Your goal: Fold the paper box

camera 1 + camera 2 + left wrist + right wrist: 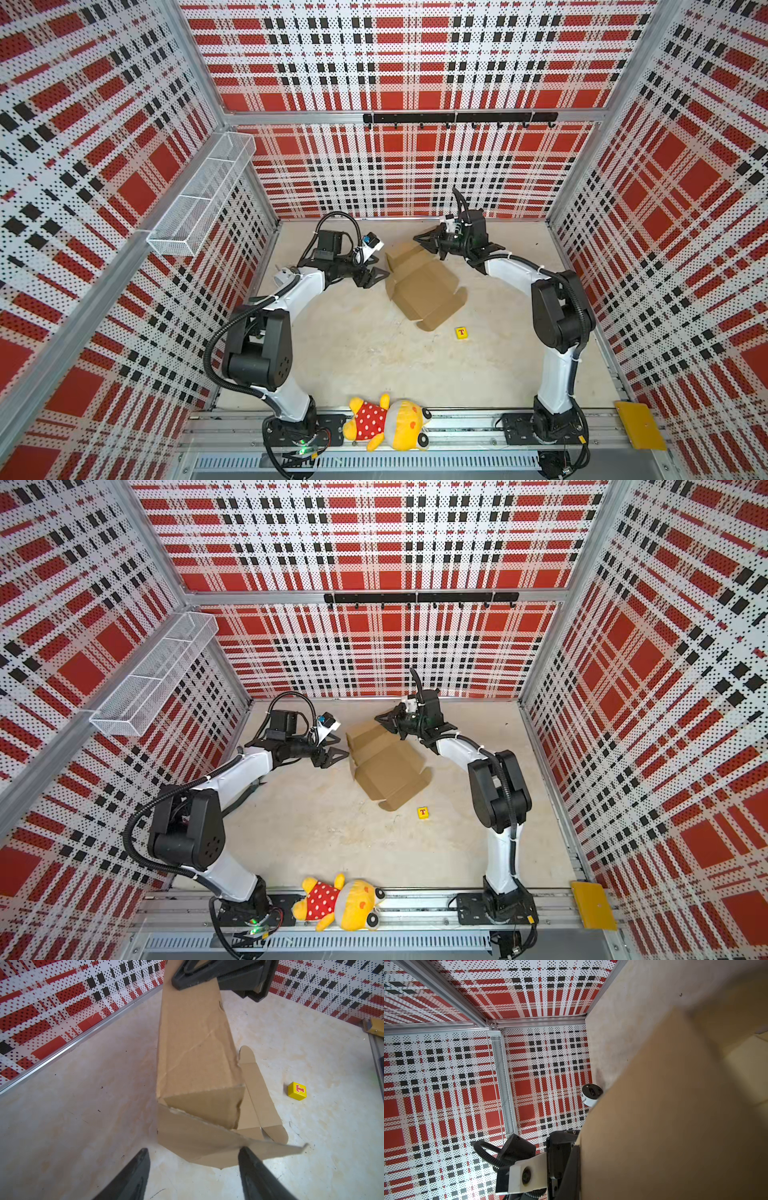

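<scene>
The paper box (419,286) (386,771) is a brown cardboard blank lying partly unfolded at the back middle of the table. Its far panel (195,1047) stands up from the table. My right gripper (429,246) (390,724) is shut on the top edge of that raised panel. In the right wrist view cardboard (675,1109) fills the right side, with one finger (572,1169) flat against it. My left gripper (376,276) (336,752) (193,1152) stands open beside the box's left edge. A loose side flap (207,1147) hangs just ahead of its fingertips without being gripped.
A small yellow cube with a red T (461,333) (297,1091) lies near the box's front corner. A yellow plush toy (386,422) lies on the front rail between the arm bases. A yellow flat plate (640,424) sits at front right. A wire basket (199,203) hangs on the left wall.
</scene>
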